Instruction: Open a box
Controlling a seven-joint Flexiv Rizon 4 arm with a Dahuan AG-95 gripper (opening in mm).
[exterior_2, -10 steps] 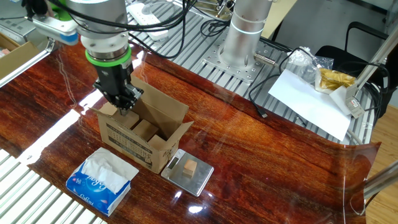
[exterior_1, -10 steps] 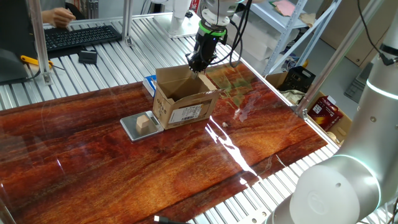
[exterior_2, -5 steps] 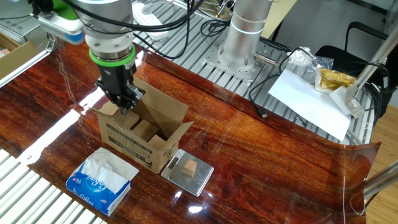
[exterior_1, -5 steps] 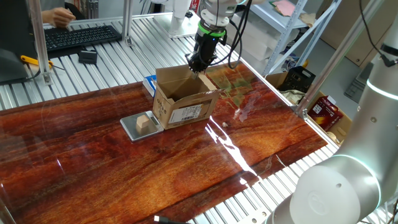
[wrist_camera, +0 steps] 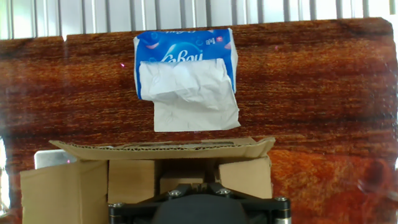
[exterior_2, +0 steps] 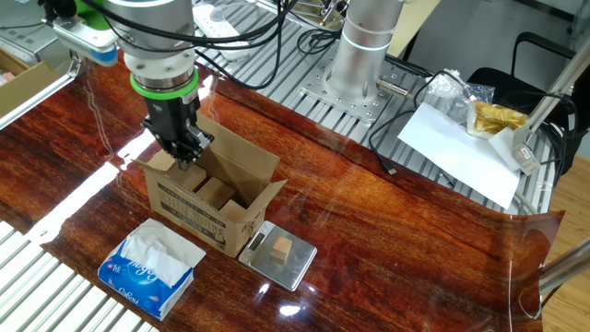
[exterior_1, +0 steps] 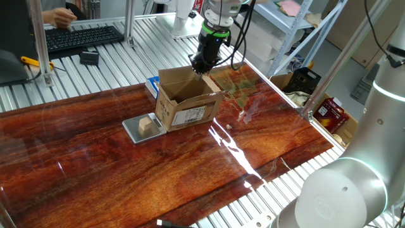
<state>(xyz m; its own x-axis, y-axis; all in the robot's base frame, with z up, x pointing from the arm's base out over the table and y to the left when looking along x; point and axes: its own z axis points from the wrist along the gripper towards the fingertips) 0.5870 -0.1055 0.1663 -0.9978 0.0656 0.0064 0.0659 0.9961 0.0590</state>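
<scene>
Our end effector point(exterior_2: 187, 157), fingers together, points down at the box point(exterior_2: 214, 201) rim w/ flaps up; tissue pack point(wrist_camera: 185, 59) at 12 o'clock on the surface point(exterior_1: 190, 164).

Glossy red-brown wood table point(exterior_2: 387, 231). On it: 1 cardboard box point(exterior_2: 207, 198), 1 blue tissue packet point(exterior_2: 152, 267), 1 small grey scale point(exterior_2: 278, 261) just beside the box.
</scene>
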